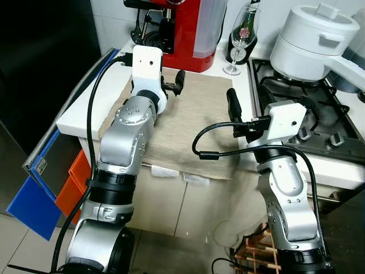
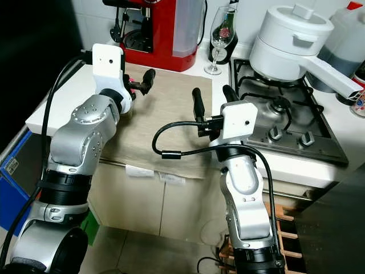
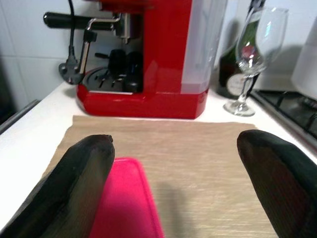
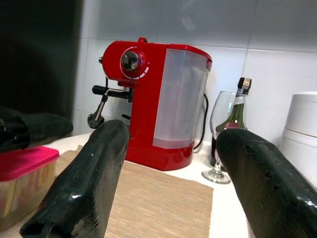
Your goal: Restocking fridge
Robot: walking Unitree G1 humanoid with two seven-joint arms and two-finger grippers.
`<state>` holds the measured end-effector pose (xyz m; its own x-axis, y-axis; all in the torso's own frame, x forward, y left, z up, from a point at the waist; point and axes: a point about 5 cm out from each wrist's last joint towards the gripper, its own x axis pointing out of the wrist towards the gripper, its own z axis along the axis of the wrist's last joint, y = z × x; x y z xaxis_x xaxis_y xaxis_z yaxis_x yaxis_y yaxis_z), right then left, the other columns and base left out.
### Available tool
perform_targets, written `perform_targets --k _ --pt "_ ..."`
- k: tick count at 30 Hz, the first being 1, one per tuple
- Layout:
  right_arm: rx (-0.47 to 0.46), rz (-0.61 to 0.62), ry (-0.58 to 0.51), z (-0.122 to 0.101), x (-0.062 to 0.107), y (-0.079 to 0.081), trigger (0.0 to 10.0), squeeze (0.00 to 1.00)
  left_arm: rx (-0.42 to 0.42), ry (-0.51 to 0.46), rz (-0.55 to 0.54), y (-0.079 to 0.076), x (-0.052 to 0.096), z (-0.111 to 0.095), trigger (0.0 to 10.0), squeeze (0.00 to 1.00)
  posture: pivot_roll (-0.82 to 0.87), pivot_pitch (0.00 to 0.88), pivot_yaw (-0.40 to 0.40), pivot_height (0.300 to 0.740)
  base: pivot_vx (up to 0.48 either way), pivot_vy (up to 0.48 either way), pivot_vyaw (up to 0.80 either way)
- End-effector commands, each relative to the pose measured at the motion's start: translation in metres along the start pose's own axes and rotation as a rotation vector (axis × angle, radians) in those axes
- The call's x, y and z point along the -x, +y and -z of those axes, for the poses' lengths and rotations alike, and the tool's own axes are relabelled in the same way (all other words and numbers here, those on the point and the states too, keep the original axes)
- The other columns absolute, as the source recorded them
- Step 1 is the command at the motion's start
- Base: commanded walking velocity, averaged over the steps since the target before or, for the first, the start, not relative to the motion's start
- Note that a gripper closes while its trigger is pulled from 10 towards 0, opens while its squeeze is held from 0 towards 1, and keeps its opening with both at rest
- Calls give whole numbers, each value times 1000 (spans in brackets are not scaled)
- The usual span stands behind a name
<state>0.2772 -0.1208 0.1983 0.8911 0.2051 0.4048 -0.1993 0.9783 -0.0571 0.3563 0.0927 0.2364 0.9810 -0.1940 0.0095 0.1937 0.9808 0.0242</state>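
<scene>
The left gripper (image 3: 173, 193) is spread wide and holds nothing, hovering just above a pink-lidded container (image 4: 22, 173) on the beige mat (image 1: 194, 120) at the counter's left end; whether a finger touches the lid is hard to tell. The right gripper (image 2: 214, 100) is likewise open and empty, over the mat's right edge beside the stove (image 2: 285, 114). Behind stand a red coffee machine (image 4: 153, 99), a wine glass (image 1: 242, 37) and a white pot (image 2: 291, 40).

Glossy red espresso machine (image 4: 148, 104) with clear tank, pink-lidded translucent plastic container (image 4: 22, 181), plain beige woven mat (image 1: 194, 123). White lidded pot (image 1: 312, 43), black gripper fingers (image 3: 79, 183), blue and orange bins (image 1: 54, 182).
</scene>
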Motion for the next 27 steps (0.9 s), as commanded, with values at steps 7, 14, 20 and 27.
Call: perform_targets --k 7,14,20,27 --pt "15 14 3 -2 0 -5 10000 0 -61 19 -29 -4 11 -3 10000 0 -53 38 -66 740 0 0 0" --pt "16 17 6 -1 -1 -6 10000 0 -71 0 -43 7 27 -3 10000 0 -50 35 -76 740 0 0 0" --pt "24 35 1 0 -6 -10 10000 0 -59 16 -83 15 49 15 10000 0 -63 43 -109 740 0 0 0" --pt "39 21 -14 -3 -12 -11 10000 0 -3 22 -91 6 55 22 10000 0 -71 38 -128 740 0 0 0"
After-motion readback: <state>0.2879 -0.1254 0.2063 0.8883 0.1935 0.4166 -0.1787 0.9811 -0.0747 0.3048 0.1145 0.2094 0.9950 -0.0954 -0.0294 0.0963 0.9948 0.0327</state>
